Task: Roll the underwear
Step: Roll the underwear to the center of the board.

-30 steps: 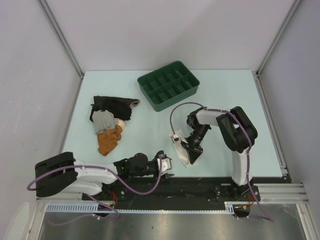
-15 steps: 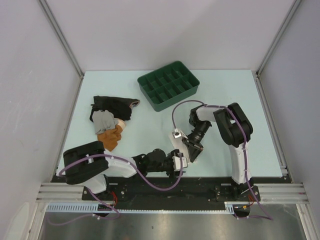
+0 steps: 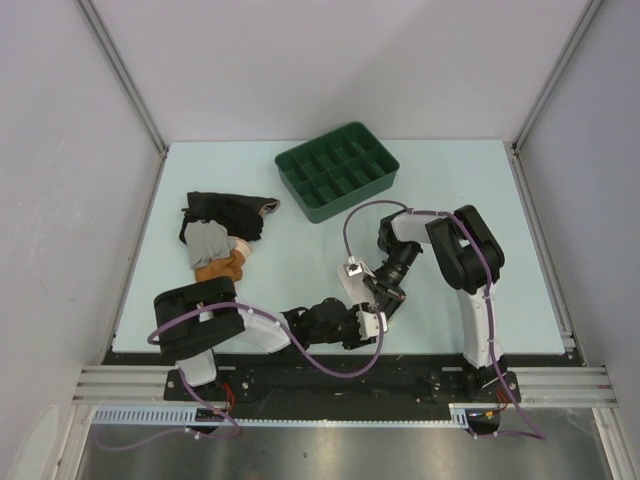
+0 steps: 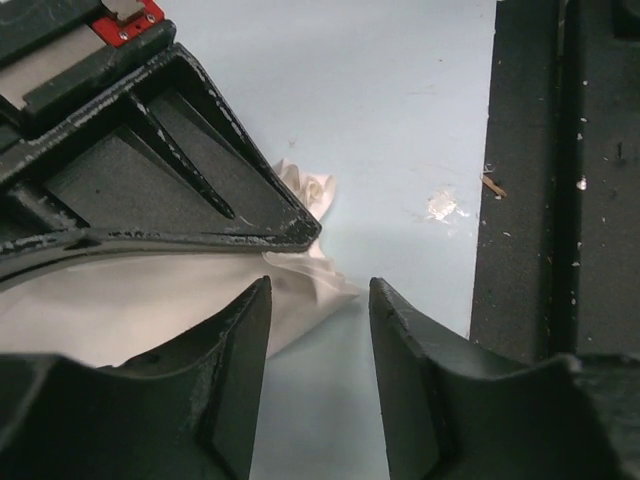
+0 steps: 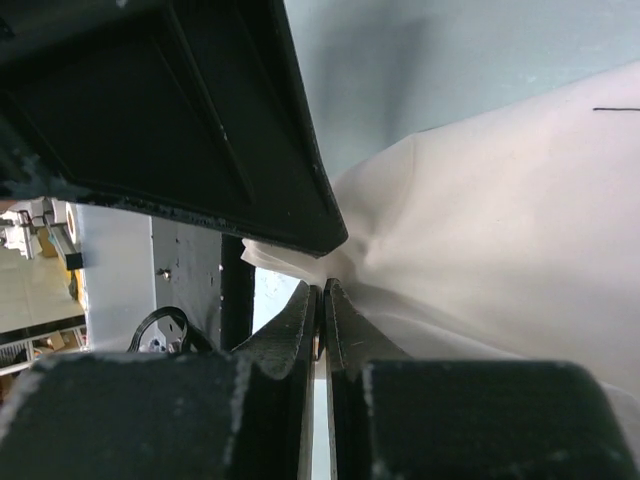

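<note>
While the right claw point(image 5: 321, 292) pinches the underwear point(image 5: 500, 220), the left claw point(image 4: 320, 290) stands spread.

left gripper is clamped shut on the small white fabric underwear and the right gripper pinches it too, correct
No. The left gripper is not shut: the left wrist view shows its jaws apart, with a corner of the small white fabric underwear at the gap. The right gripper does pinch it.
</note>
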